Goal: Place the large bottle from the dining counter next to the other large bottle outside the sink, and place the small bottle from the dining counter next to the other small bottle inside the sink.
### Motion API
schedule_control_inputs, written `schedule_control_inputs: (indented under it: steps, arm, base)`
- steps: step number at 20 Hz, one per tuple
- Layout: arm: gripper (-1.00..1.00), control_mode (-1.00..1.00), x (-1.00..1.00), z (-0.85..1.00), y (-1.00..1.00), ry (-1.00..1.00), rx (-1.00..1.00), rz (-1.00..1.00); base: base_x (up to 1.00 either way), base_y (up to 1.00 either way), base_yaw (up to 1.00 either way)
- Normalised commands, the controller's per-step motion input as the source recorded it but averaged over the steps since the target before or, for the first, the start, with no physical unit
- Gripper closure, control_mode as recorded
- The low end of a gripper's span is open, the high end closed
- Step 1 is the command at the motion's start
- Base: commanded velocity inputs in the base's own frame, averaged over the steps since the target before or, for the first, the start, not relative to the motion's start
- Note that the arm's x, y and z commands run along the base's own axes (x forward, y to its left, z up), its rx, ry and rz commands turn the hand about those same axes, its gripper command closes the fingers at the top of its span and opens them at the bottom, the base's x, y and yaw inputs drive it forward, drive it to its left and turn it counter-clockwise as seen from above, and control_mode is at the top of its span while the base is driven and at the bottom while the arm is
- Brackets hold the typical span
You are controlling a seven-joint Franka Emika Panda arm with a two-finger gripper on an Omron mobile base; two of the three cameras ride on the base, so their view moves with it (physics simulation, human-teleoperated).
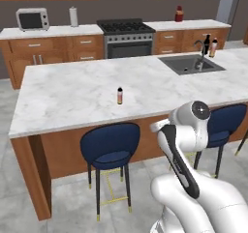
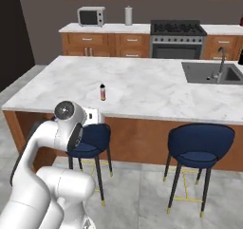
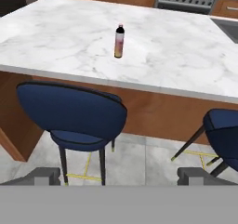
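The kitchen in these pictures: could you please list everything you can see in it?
dining counter: one, white-grey marble on brown base, centre
small bottle: one, orange-pink, standing alone on the counter
black bottle: one, black, behind the sink
pink bottle: one, pink-red, beside the black bottle
sink: one, dark grey, right end of the counter
faucet: one, chrome, at the sink
stools: two, navy, near side of the counter
stove: one, black and steel, back wall
microwave: one, white, back counter
paper roll: one, white, beside the microwave
red container: one, right of the stove
arm: one, white, foreground
hand: one, dark fingertips, open, empty
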Motion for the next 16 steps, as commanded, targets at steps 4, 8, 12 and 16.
schedule_control_inputs:
  steps: [4,8,12,16]
  arm:
    - [-1.0,1.0,0.0,0.0,0.0,0.0,0.0,0.0]
    - [-1.0,1.0,0.0,0.0,0.0,0.0,0.0,0.0]
    - [-1.0,1.0,0.0,0.0,0.0,0.0,0.0,0.0]
    - [-1.0,1.0,0.0,0.0,0.0,0.0,0.0,0.0]
  base:
    - [0.17,-0.04,0.02]
    - [0.3,-0.02,0.0]
    - [0.6,0.0,0.0]
    - [0.63,0.0,0.0]
